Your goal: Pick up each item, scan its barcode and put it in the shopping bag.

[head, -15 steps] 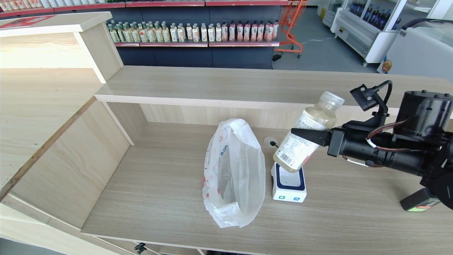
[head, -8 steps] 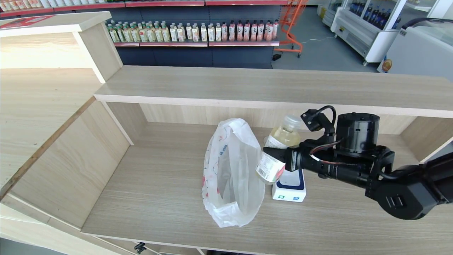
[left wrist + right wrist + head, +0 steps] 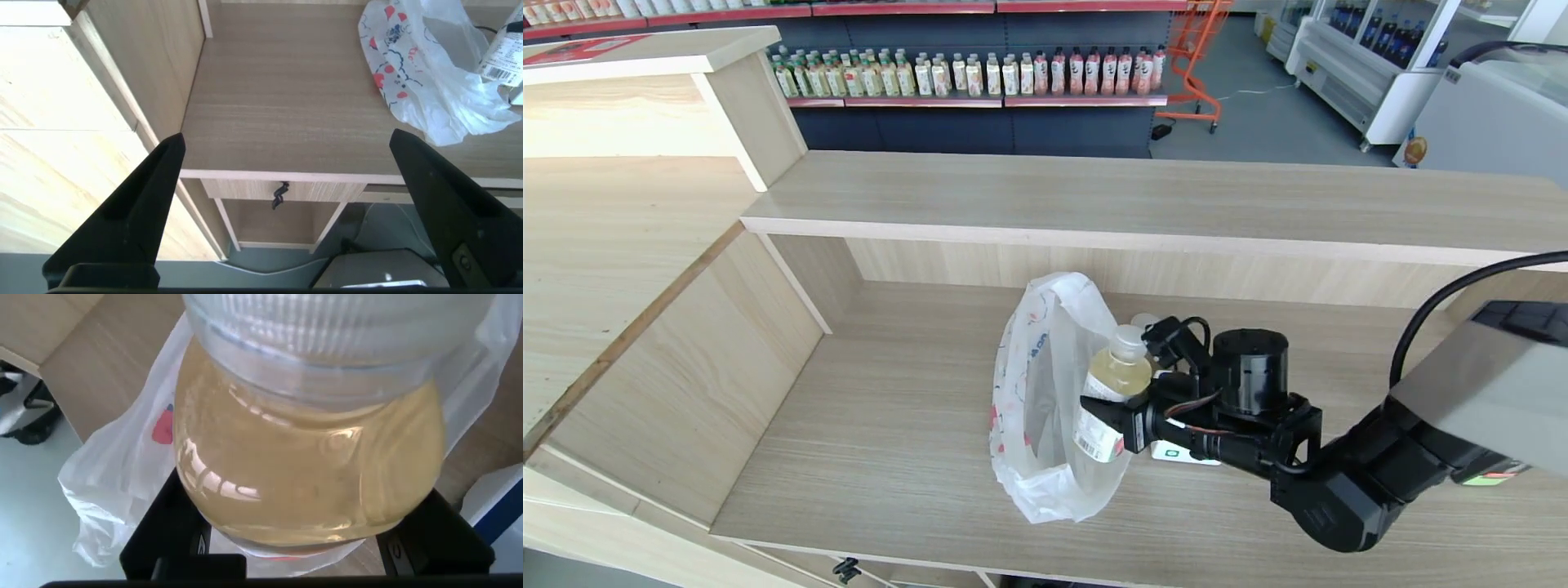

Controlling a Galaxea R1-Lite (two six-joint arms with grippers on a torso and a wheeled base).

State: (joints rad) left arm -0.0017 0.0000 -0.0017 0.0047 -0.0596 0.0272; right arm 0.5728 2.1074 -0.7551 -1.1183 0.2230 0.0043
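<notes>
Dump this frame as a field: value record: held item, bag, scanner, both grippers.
held item: bottle, pale yellow drink, cap up, near upright
right gripper: shut on bottle's labelled middle
shopping bag: open on counter, bottle at its right rim; inside or not, cannot tell
scanner: white, beside bag, mostly hidden
left gripper: open, above counter's near edge

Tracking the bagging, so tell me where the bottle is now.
Head view, centre-right: the bottle sits nearly upright in the right gripper at the shopping bag's right side, just left of the scanner.
</notes>
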